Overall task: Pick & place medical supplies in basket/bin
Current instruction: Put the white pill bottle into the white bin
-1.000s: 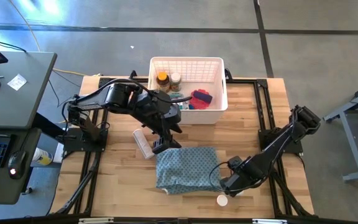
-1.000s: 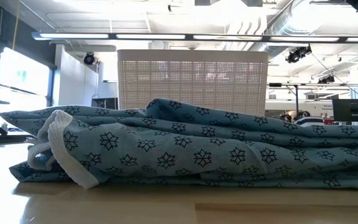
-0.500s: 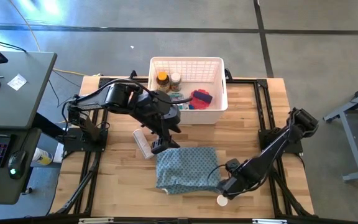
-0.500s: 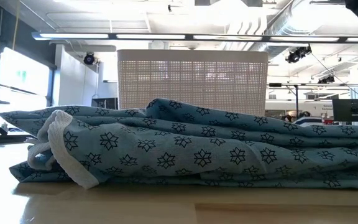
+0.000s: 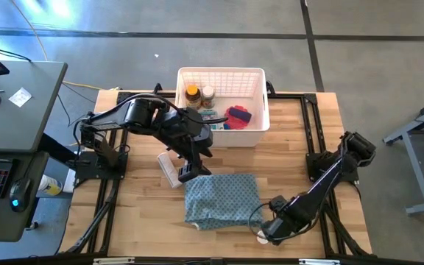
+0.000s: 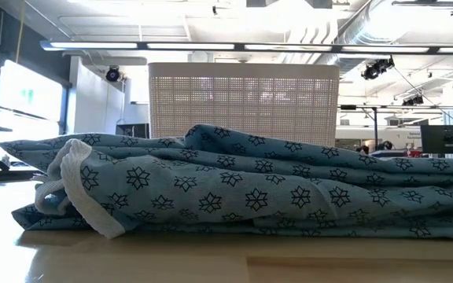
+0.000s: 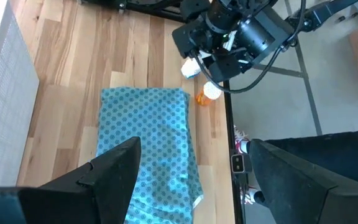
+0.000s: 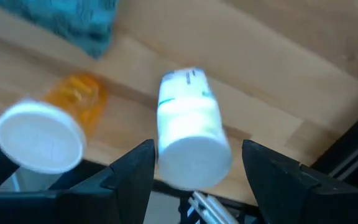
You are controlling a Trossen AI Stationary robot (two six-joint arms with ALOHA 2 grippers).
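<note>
Upright — white pill bottle (image 8: 190,127), cap toward open right pincer (image 8: 191,163).

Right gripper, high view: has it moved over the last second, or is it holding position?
Yes. The right gripper has slid toward the table's near edge, off the blue patterned cloth's corner and onto the white-capped bottle standing there.

Wooden worktop (image 5: 142,210) carries the patterned cloth (image 5: 221,199); behind it a white basket (image 5: 221,77), beside its corner two bottles (image 8: 191,134).
</note>
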